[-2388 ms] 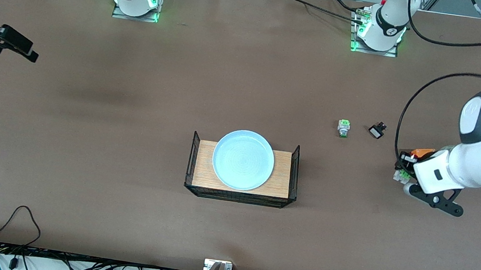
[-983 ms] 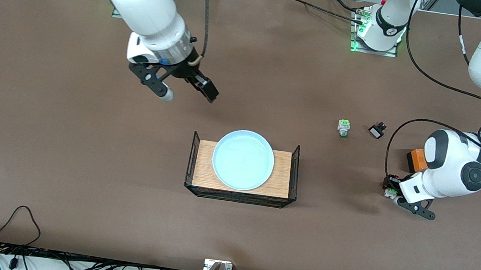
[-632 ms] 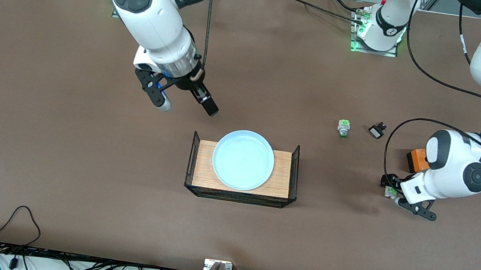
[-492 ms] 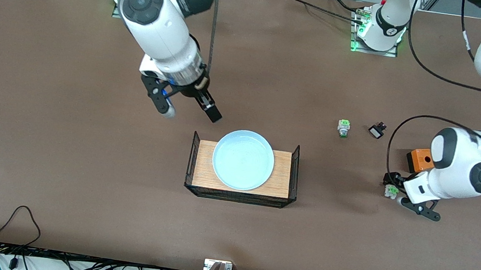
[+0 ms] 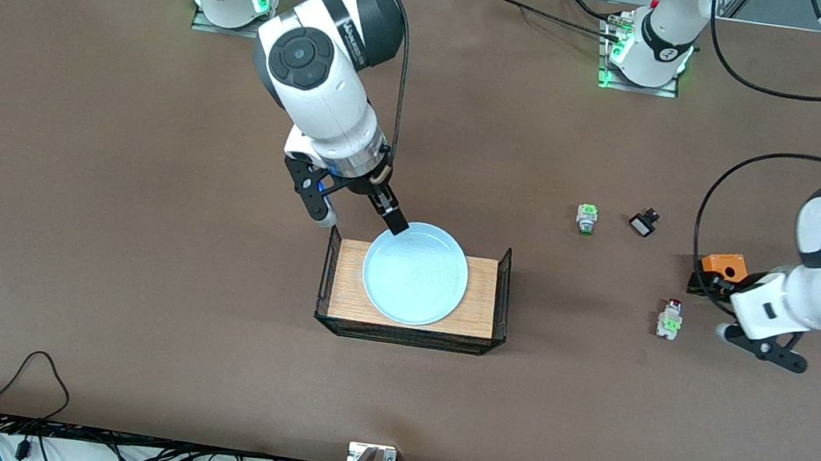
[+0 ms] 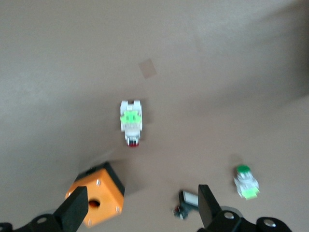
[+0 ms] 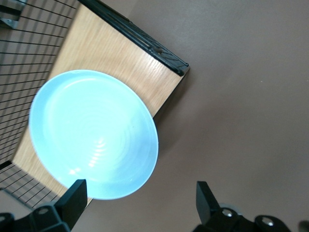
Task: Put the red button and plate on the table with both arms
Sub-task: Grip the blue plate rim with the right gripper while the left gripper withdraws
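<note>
The red button (image 5: 670,320) (image 6: 131,122) lies on its side on the brown table (image 5: 144,229), free of any grip, toward the left arm's end. My left gripper (image 5: 710,308) (image 6: 142,208) hangs open above the table beside it, nothing between its fingers. The pale blue plate (image 5: 415,272) (image 7: 91,133) rests on the wood-topped tray (image 5: 346,277). My right gripper (image 5: 359,216) (image 7: 140,195) is open, one finger over the plate's rim and the other over the table just off the tray.
An orange box (image 5: 721,264) (image 6: 95,193) sits close by the left gripper. A green-tipped switch (image 5: 586,218) (image 6: 245,181) and a small black component (image 5: 643,224) (image 6: 189,203) lie farther from the front camera than the red button. The tray has black mesh ends (image 5: 503,289).
The left gripper has opened, left the red button on the table and drawn away from it. The right arm has swept across the table to the plate's rim.
</note>
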Robot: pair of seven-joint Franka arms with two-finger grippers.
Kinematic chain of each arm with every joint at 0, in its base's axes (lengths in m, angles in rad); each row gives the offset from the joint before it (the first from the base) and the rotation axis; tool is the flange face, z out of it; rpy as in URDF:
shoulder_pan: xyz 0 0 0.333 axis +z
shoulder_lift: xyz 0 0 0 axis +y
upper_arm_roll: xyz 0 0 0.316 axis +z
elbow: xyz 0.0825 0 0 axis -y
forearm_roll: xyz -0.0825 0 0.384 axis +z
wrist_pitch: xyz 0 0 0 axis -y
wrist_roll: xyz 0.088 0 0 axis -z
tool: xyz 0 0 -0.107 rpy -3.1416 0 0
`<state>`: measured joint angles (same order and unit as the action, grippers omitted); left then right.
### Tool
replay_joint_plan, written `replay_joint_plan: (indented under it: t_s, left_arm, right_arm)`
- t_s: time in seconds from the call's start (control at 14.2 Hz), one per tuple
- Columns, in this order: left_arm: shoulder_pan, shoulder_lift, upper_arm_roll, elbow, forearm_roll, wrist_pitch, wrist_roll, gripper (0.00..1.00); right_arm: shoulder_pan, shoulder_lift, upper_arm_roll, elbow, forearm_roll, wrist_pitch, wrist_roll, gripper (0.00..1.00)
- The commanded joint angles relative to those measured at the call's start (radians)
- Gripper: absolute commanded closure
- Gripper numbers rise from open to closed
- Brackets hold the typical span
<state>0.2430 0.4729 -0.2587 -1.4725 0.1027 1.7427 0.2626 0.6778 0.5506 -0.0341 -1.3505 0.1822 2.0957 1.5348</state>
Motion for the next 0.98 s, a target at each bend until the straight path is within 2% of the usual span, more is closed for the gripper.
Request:
replay_joint_plan:
  t_s: [0.0,0.14,0.28,0.42,0.49,0.56,0.7,0.91]
  left_arm:
    - [-0.004,0.001,-0.005,0.138,0.005,-0.167,-0.022,0.0]
    - [-0.013,-0.04,-0.005,0.178,0.0,-0.259,-0.095,0.0]
    - [-0.069,-0.121,0.012,0.164,0.0,-0.264,-0.225,0.0]
    - [-0.124,-0.213,0.074,0.127,-0.056,-0.266,-0.279,0.0]
    - [-0.17,-0.262,0.137,0.08,-0.117,-0.252,-0.307,0.0]
    - [-0.195,-0.302,0.171,0.046,-0.153,-0.224,-0.331,0.0]
    - [-0.206,-0.387,0.179,-0.059,-0.155,-0.154,-0.333,0.0]
    - [-0.269,-0.491,0.257,-0.242,-0.149,-0.014,-0.324,0.0]
  right_arm:
    - [0.008,0.054,-0.006,0.033,-0.001,0.047,0.028,0.0]
    - [0.014,0.081,-0.009,0.033,-0.004,0.072,0.028,0.0]
    - [0.012,0.091,-0.01,0.031,-0.007,0.087,0.027,0.0]
    - [0.011,0.101,-0.013,0.031,-0.006,0.09,0.025,0.0]
    - [0.011,0.112,-0.013,0.031,-0.007,0.093,0.025,0.0]
    - [0.012,0.118,-0.013,0.031,-0.007,0.101,0.025,0.0]
    - [0.014,0.13,-0.013,0.031,-0.007,0.122,0.025,0.0]
    - [0.014,0.14,-0.015,0.031,-0.009,0.135,0.025,0.0]
